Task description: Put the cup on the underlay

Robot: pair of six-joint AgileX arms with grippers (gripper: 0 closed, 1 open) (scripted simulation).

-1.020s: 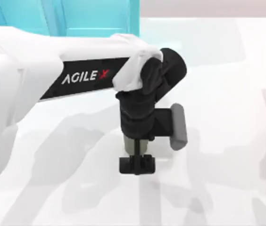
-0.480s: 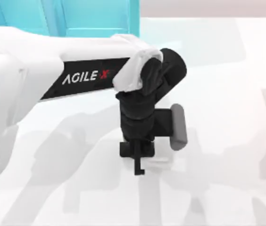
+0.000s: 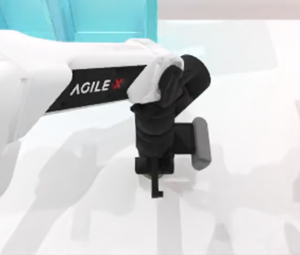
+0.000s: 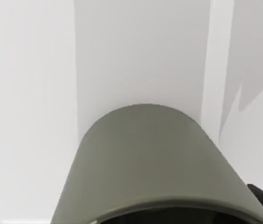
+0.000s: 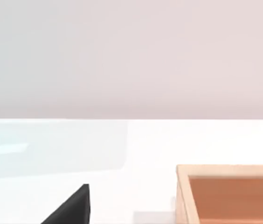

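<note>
cup (image 4: 145, 158) sits close under the left gripper (image 3: 155, 178), whose arm (image 3: 59, 79), marked "agilex", reaches over the table (image 3: 256, 106) middle; jaw state unclear.

my top camera looks straight down on my left arm (image 3: 59, 90); left wrist camera sits close against the cup (image 4: 155, 158); right wrist camera faces level across the table (image 5: 136, 149).

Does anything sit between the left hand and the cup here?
Nothing visible does. In the top view the left hand hangs over the table's middle, covering the cup. In the left wrist view the cup sits right under the camera, with only bare table beyond it.
</note>
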